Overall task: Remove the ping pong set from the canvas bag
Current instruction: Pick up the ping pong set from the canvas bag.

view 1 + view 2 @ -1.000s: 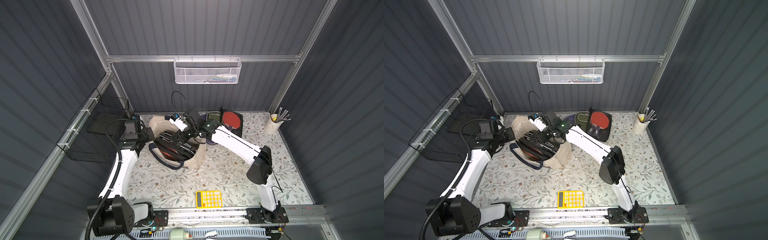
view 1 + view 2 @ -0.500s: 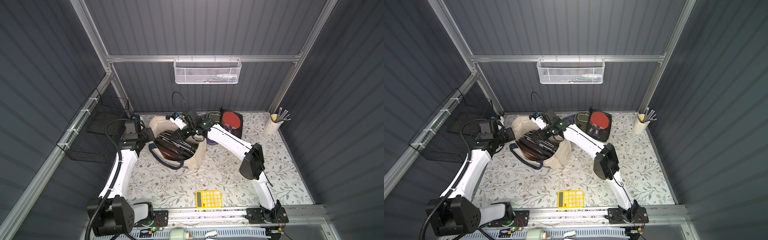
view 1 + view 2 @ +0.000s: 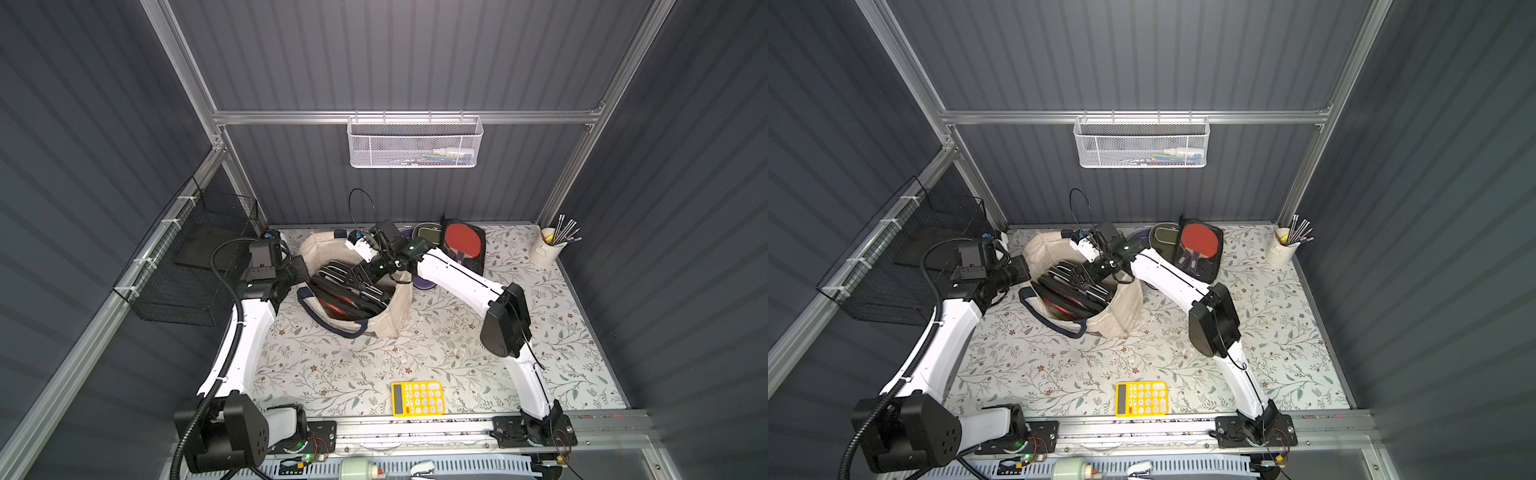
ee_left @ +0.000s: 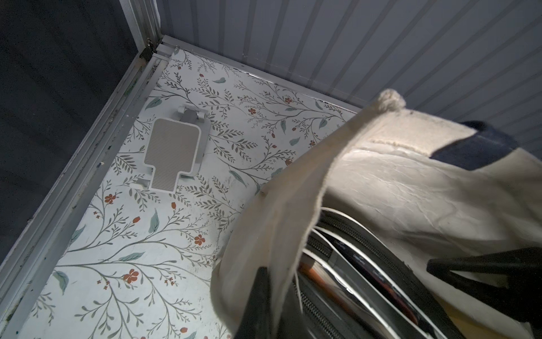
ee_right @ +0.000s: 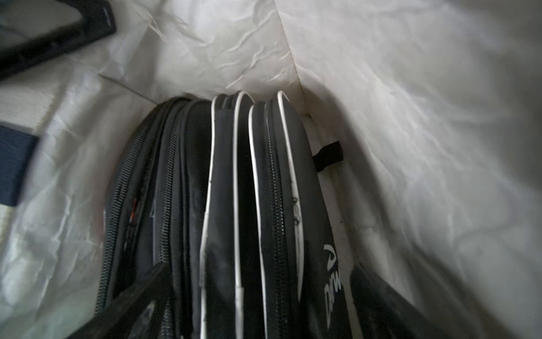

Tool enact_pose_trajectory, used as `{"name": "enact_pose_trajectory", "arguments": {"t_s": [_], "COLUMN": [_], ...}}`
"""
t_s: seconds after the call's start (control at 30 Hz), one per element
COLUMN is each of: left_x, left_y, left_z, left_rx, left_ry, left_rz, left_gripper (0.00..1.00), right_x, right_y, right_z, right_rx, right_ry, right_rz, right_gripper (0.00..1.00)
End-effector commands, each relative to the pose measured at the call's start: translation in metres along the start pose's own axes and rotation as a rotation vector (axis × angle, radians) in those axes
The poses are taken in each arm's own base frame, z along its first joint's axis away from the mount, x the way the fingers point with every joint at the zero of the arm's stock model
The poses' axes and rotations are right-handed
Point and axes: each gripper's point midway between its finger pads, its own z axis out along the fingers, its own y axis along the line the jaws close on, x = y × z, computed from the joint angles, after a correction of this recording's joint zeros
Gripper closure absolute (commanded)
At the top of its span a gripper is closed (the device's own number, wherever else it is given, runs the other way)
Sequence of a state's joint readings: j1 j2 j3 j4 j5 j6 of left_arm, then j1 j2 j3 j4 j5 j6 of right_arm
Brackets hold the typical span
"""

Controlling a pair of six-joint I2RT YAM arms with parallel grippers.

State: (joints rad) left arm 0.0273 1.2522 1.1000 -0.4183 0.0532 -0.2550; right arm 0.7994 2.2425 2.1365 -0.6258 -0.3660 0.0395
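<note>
A yellow pocket calculator [image 3: 417, 399] lies low in the frame on the floral-papered counter [image 3: 332, 365], well apart from the work. At mid-frame, left of centre, stands the cream canvas bag [image 3: 392, 309] with navy strap handles, its mouth open to both top views.

The left gripper [image 3: 305, 270] meets the bag from the left of the frame. Its jaws are closed on the cream rim, and the left wrist view shows the fabric pinched there. The right gripper [image 3: 360, 276] reaches down into the mouth from the right. In the right wrist view its jaws are spread wide, one on each side of the ping pong set [image 5: 252, 190], a stack of black zipped paddle cases edged in white piping that stands on edge inside the bag. Nothing is clamped there.

The step in hand looks like the reach for the set. The next move would call for closing those jaws squarely on a case and lifting straight up with the rim held down, lest the bag rise too.

Farther back, up and right of the bag, an open black case [image 3: 477, 261] holds a red paddle [image 3: 461, 241]. A cream mug of pens [image 3: 544, 251] stands in the back right corner, and a white mesh basket [image 3: 415, 143] hangs on the wall.
</note>
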Motion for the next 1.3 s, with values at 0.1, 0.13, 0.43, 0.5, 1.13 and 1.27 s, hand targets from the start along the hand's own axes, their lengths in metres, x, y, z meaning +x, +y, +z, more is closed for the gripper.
{"name": "enact_pose_trajectory", "arguments": {"t_s": [0.1,0.13,0.43,0.5,1.13,1.27], "left_x": [0.008,0.009,0.017,0.017,0.017,0.016], "left_y": [-0.002,-0.002,-0.001,-0.001,0.000,0.000], "left_z": [-0.006,-0.006,-0.002,-0.002,-0.003,-0.003], "left_rx": [0.020,0.021,0.020,0.021,0.013,0.013], "left_ry": [0.024,0.028,0.061,0.060,0.058,0.057], "left_rz": [0.017,0.017,0.014,0.014,0.018,0.018], "left_gripper": [1.00,1.00,1.00,1.00,1.00,1.00], "right_x": [0.003,0.002,-0.008,-0.010,-0.038,-0.041], "right_y": [-0.005,-0.007,-0.026,-0.034,-0.033,-0.037], "right_z": [0.003,0.004,0.011,0.012,-0.008,-0.015], "right_rx": [-0.006,-0.004,0.037,0.089,0.121,0.118], "right_ry": [-0.004,-0.007,-0.038,-0.041,-0.134,-0.148], "right_rz": [-0.005,0.000,0.024,0.023,0.033,0.053], "right_gripper": [0.07,0.09,0.21,0.23,0.22,0.22]}}
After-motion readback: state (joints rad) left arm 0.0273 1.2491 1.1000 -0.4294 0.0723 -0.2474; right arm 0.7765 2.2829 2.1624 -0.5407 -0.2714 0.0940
